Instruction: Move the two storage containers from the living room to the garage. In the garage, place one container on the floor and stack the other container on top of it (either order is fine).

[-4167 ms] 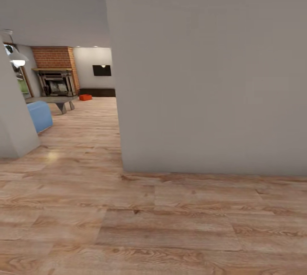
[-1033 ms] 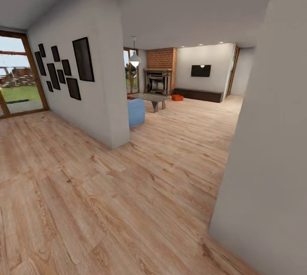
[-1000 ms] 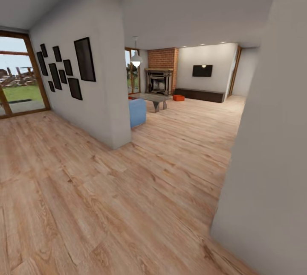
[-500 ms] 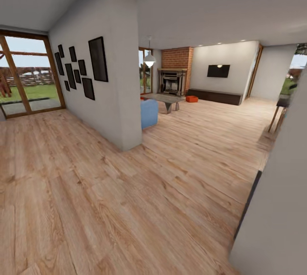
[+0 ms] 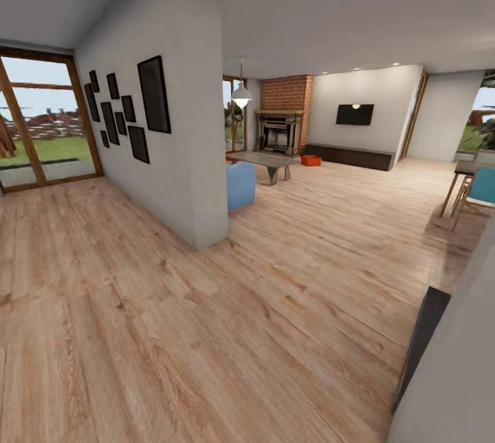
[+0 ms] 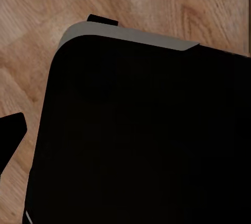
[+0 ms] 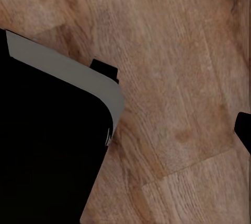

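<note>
The wrist views looked down on light wood planks [image 7: 172, 78], each partly covered by a black, grey-edged body [image 6: 141, 135] of the robot. A dark tip showed at the edge of each wrist picture, yet whether either end effector was open or closed could not be told.

In the head view, the plank floor [image 5: 275, 305] ran forward from the camera. Close on the right stood a pale wall corner [image 5: 457, 374] with a dark strip along its edge. Further on, at left, a white partition wall [image 5: 185, 154] carried a cluster of black picture frames [image 5: 152, 93], with a wood-framed glass door [image 5: 41, 120] beyond it. Just past the partition's end sat a blue sofa [image 5: 240, 185], then a low grey tabletop [image 5: 265, 161].

At the far end of the living room [image 5: 330, 175] — beside the brick fireplace [image 5: 282, 116] — one orange-red storage container [image 5: 311, 160] rested on the floor, near a long dark low cabinet [image 5: 350, 156] under a wall-mounted black screen [image 5: 355, 114]. A pendant lamp [image 5: 241, 93] hung there. At right stood a blue chair [image 5: 478, 192].
</note>
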Robot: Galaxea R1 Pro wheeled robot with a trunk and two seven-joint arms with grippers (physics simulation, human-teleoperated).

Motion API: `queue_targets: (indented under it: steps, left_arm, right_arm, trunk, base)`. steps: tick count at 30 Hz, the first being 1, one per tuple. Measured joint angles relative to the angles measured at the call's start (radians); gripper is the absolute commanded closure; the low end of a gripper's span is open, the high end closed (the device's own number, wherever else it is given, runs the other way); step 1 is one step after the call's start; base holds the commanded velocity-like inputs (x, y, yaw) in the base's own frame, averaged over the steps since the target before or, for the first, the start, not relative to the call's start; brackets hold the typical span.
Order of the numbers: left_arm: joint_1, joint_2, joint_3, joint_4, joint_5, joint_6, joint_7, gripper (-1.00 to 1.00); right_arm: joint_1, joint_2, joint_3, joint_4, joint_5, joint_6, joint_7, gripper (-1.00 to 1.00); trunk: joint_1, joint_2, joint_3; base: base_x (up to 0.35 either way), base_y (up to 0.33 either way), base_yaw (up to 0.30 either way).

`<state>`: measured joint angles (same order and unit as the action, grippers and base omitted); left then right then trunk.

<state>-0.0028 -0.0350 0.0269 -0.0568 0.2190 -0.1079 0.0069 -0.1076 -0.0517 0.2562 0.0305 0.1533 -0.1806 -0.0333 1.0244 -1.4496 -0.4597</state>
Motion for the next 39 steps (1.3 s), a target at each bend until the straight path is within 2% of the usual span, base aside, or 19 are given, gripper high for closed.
queue_targets:
  steps: [39]
  left_arm:
    - [0.0,-0.001,0.0,0.0,0.0,0.0,0.0,-1.0]
  right_arm:
    - [0.0,0.009,0.0,0.0,-0.001,0.0,0.0,-1.0]
  trunk:
    - [0.0,0.0,0.0]
  base:
    - [0.325,0.0,0.0]
